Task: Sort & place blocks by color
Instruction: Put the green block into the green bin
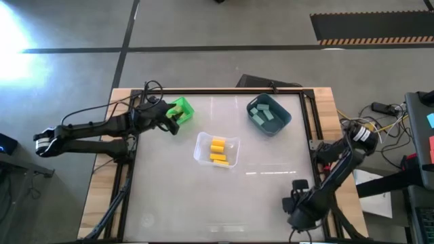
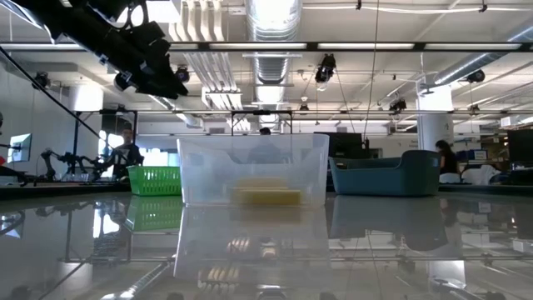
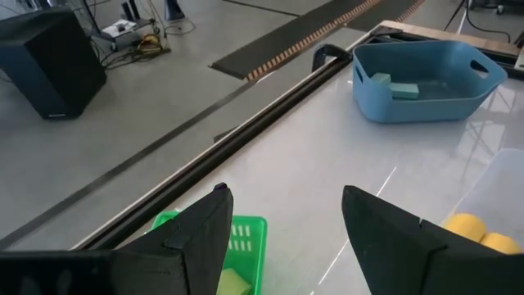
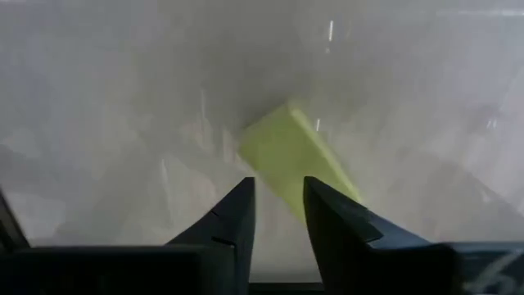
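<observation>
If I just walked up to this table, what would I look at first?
Probably the clear bin in the middle of the table, with yellow blocks inside. Behind it, a bright green bin sits under the left gripper, whose fingers are open, and a blue-grey bin on the other side holds pale teal blocks. At the near right edge, the right gripper points at a light green block.

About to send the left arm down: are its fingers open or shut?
Open. Left wrist view shows the left gripper with a wide gap, above the green bin.
</observation>
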Robot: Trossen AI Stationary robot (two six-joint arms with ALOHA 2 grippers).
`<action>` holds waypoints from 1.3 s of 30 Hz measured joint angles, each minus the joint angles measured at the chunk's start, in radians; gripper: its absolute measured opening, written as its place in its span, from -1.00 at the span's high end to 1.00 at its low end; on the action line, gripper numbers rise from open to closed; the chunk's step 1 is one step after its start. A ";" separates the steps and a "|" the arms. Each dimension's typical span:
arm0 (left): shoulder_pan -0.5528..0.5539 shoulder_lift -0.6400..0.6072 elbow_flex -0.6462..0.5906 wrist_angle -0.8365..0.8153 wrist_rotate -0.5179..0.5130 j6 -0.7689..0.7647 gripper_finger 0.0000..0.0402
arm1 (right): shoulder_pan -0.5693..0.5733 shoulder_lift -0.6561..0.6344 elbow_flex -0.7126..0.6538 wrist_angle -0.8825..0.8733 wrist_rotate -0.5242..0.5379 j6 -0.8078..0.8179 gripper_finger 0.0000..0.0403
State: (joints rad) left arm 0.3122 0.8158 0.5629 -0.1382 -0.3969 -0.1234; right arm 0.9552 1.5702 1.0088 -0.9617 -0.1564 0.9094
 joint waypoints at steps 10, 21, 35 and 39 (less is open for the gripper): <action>0.000 0.040 0.000 0.024 0.000 0.000 -0.07 | 0.059 0.014 0.000 0.005 0.099 -0.074 -0.06; 0.000 0.054 0.000 0.056 0.000 0.000 -0.07 | 0.059 0.057 -0.006 0.013 0.108 -0.150 -0.18; -0.007 0.054 0.000 0.054 0.000 0.000 -0.07 | 0.057 0.074 0.000 0.030 0.122 -0.171 0.44; -0.042 0.054 0.000 0.071 0.000 0.000 -0.07 | 0.032 0.028 0.013 0.031 0.262 -0.130 0.44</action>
State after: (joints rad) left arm 0.2700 0.8700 0.5629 -0.0677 -0.3969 -0.1234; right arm 0.9876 1.5979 1.0215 -0.9303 0.1053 0.7790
